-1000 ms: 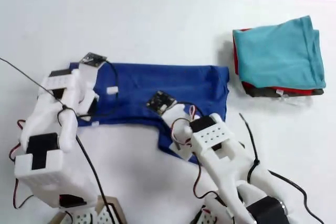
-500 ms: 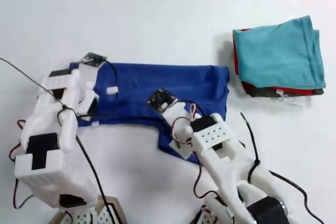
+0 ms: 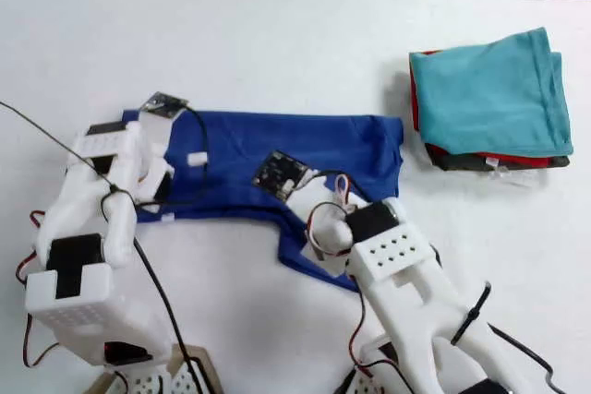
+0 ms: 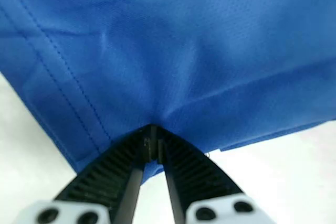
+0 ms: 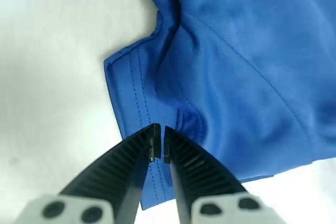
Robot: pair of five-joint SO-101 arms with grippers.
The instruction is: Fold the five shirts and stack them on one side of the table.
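White table (image 3: 277, 34) under a rumpled blue shirt (image 3: 305, 140) — left hand (image 4: 152, 148) pinching it, right hand (image 5: 158, 145) over it.

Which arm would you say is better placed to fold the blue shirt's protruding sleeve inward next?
Right, probably: the right gripper is over that sleeve, while the left gripper holds the other end of the blue shirt.

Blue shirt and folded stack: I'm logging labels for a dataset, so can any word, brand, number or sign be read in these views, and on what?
No text can be read in any view.
blue shirt: plain cloth with stitching, no print.
folded stack: a small white tag at the edge nearest the arms, too small to read.
circuit board on an arm: any markings are too small to read.
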